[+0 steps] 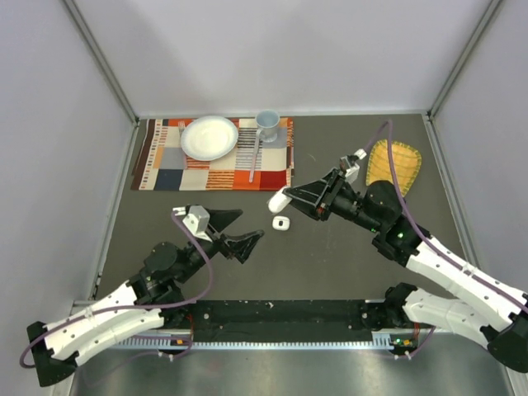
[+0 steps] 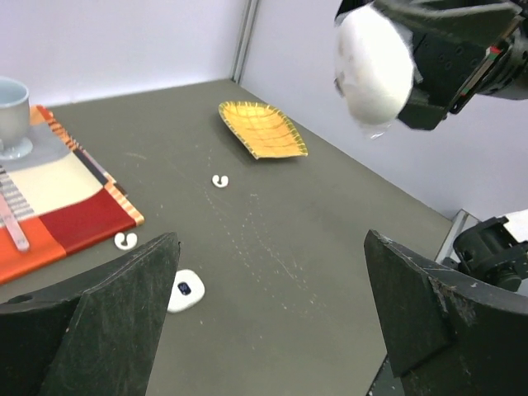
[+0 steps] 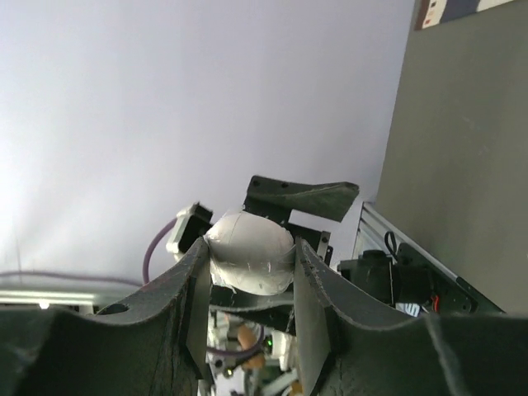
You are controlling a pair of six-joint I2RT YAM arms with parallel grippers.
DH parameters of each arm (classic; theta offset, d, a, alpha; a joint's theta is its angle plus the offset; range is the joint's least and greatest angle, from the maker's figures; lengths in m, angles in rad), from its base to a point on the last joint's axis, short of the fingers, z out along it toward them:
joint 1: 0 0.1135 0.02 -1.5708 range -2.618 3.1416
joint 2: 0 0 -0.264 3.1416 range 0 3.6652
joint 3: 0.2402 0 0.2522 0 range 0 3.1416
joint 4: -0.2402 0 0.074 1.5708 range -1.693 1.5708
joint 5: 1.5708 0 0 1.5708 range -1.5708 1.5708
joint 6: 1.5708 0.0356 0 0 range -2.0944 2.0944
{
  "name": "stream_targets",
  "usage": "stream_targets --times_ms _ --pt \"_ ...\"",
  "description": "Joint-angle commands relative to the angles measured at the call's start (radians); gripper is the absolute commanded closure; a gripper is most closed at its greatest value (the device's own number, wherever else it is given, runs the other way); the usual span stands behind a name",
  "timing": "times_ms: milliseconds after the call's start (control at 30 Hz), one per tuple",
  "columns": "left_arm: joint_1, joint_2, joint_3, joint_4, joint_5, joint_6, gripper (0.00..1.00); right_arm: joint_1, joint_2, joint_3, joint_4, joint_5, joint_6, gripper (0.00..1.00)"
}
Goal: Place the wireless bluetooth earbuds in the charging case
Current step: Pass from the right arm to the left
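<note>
My right gripper (image 1: 285,199) is shut on the charging case (image 1: 278,200), a smooth white oval, and holds it above the table. The case shows between the pads in the right wrist view (image 3: 247,247) and high up in the left wrist view (image 2: 373,66). Two tiny white earbuds (image 2: 219,181) (image 2: 125,240) lie on the dark table; the top view does not show them. A small white rounded piece with a dark spot (image 1: 281,223) (image 2: 186,290) lies below the case. My left gripper (image 1: 252,223) (image 2: 271,239) is open and empty, just left of that piece.
A striped placemat (image 1: 165,169) at the back left carries a white plate (image 1: 209,137), a grey cup (image 1: 266,122) and a spoon (image 1: 254,158). A yellow woven dish (image 1: 394,163) lies at the back right. Grey walls enclose the table.
</note>
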Motion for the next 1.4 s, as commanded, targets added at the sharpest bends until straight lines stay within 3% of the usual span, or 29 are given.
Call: stream_targets --times_ms 0,300,467,700,933,1367 --pt "-0.018 0.078 0.037 0.253 0.004 0.080 0.01 -0.011 -0.044 -0.042 -0.041 0.137 0.135 1.00" --pt "-0.078 0.219 0.060 0.460 -0.019 0.111 0.01 -0.009 -0.021 -0.070 -0.007 0.138 0.215 1.00" --pt "-0.110 0.306 0.041 0.566 -0.046 0.102 0.08 -0.009 -0.004 -0.067 0.011 0.118 0.238 1.00" --pt "-0.138 0.428 0.061 0.703 -0.088 0.122 0.19 -0.009 0.002 -0.082 0.019 0.096 0.275 1.00" --pt "-0.141 0.477 0.064 0.766 -0.131 0.134 0.47 -0.008 -0.011 -0.093 -0.004 0.093 0.275 1.00" --pt "-0.143 0.543 0.087 0.781 -0.093 0.120 0.41 -0.008 -0.007 -0.093 0.020 0.059 0.275 1.00"
